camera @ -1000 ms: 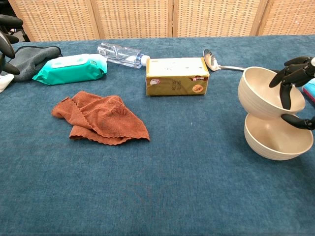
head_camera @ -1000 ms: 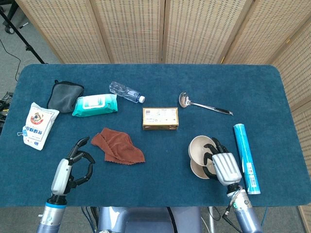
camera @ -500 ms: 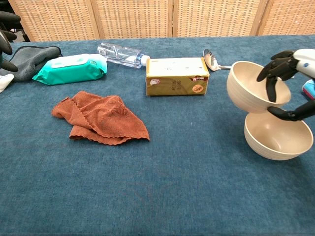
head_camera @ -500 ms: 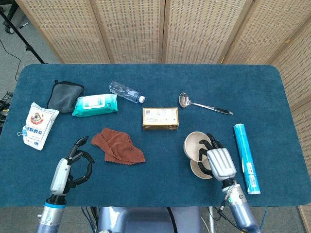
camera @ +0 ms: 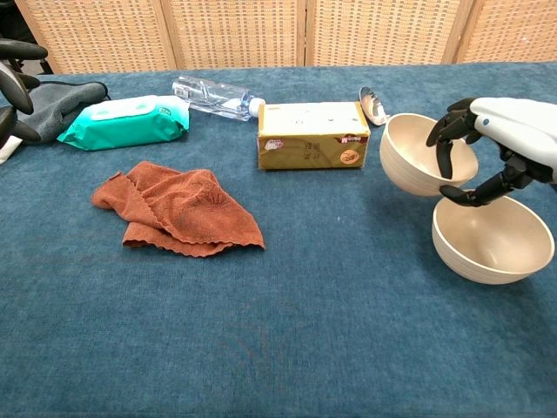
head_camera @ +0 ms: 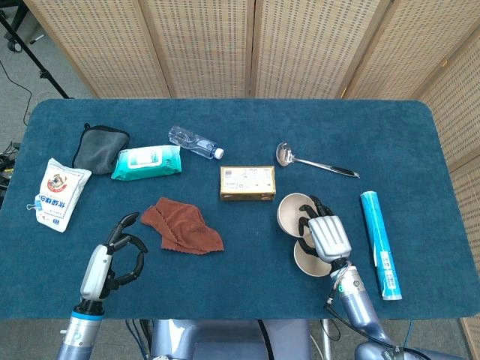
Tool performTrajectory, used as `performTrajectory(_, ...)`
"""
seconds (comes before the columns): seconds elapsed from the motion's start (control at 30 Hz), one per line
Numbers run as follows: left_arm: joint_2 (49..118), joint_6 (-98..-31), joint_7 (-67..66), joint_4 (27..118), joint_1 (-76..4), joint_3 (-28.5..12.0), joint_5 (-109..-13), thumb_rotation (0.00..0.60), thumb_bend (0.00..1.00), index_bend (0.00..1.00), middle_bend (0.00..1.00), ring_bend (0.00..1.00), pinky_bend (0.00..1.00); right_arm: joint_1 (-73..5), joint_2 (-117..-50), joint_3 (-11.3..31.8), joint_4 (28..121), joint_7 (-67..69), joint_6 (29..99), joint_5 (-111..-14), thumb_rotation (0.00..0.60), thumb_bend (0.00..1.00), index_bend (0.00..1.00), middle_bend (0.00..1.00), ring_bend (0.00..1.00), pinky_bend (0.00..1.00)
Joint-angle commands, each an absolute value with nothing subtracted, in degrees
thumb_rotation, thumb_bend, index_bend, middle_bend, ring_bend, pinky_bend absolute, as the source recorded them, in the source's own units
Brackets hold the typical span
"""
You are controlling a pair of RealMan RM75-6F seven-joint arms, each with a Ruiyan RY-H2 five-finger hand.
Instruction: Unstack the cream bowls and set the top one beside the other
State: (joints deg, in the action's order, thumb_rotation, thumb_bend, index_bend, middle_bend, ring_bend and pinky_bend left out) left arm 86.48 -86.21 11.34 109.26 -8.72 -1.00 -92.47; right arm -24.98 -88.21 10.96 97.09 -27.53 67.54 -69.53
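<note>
1. Chest view: right hand [camera: 496, 148] grips the upper cream bowl [camera: 422, 157] by its rim, dark fingers [camera: 446, 139] curled over the inside edge, thumb under the outside wall. Bowl is lifted and tilted, its opening facing toward the camera.
2. Lower cream bowl [camera: 492, 239] sits upright on the blue table [camera: 305, 331], near the front edge toward the right corner. Lifted bowl hangs up and to the left of it; whether the two still touch cannot be told.
3. Head view: same hand [head_camera: 324, 234] lies over both bowls; lifted bowl [head_camera: 292, 212] shows toward the middle of the table, seated bowl [head_camera: 306, 259] partly covered by the hand.
4. Left hand [head_camera: 112, 259] hovers near the front-left corner, holding nothing, fingers curled loosely but apart. In the chest view only dark fingertips [camera: 16, 83] show at the left frame edge.
5. Yellow box [head_camera: 247, 182] near the table's centre, to the left of the lifted bowl.
6. Rust-brown cloth [head_camera: 182, 226] crumpled left of centre, toward the front edge.
7. Teal wipes pack [head_camera: 147, 161], grey pouch [head_camera: 100, 148] and white snack bag [head_camera: 60, 193] grouped along the left edge.
8. Clear water bottle [head_camera: 195, 142] lying flat, behind the wipes pack.
9. Metal ladle [head_camera: 311, 161] behind the bowls, toward the right edge.
10. Blue tube [head_camera: 377, 241] lying along the right edge, beside the right hand.
</note>
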Motion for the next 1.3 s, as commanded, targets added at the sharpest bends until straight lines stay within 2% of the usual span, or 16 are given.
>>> performTrajectory(0.03,86.54,-86.26,11.28,109.17,-8.71,-1.05,-92.45,0.600,0.50,0.56,0.17,0.16,0.35,-25.49,-88.81,10.96,96.24,-27.26,67.25,-69.15,0.600,0.39,0.64,0.26,0.07,0.24)
performTrajectory(0.73,86.32,-86.34,11.72,109.56,-8.69,-1.10,-92.53,0.600,0.50,0.56,0.17,0.16,0.35,-27.23,-92.91,9.57,94.03,-27.00,67.72,-68.45,0.600,0.39,0.64,0.26,0.07,0.24)
performTrajectory(0.97,86.07,-86.53,12.03,109.79,-8.68,-1.19,-92.69,0.600,0.50,0.56,0.17,0.16,0.35,-27.18,-93.62,9.00,93.80,-26.49,68.34,-68.84,0.600,0.35,0.64,0.26,0.07,0.24)
performTrajectory(1.13,85.94,-86.67,12.16,109.91,-8.66,-1.33,-92.68,0.600,0.50,0.56,0.17,0.16,0.35,-27.19,-93.88,8.75,93.57,-25.99,68.66,-69.31,0.600,0.26,0.64,0.25,0.07,0.24)
performTrajectory(1.3,85.84,-86.72,12.25,110.00,-8.67,-1.39,-92.70,0.600,0.50,0.56,0.17,0.16,0.35,-27.17,-94.10,8.80,93.55,-25.69,69.22,-69.68,0.600,0.24,0.57,0.21,0.07,0.24)
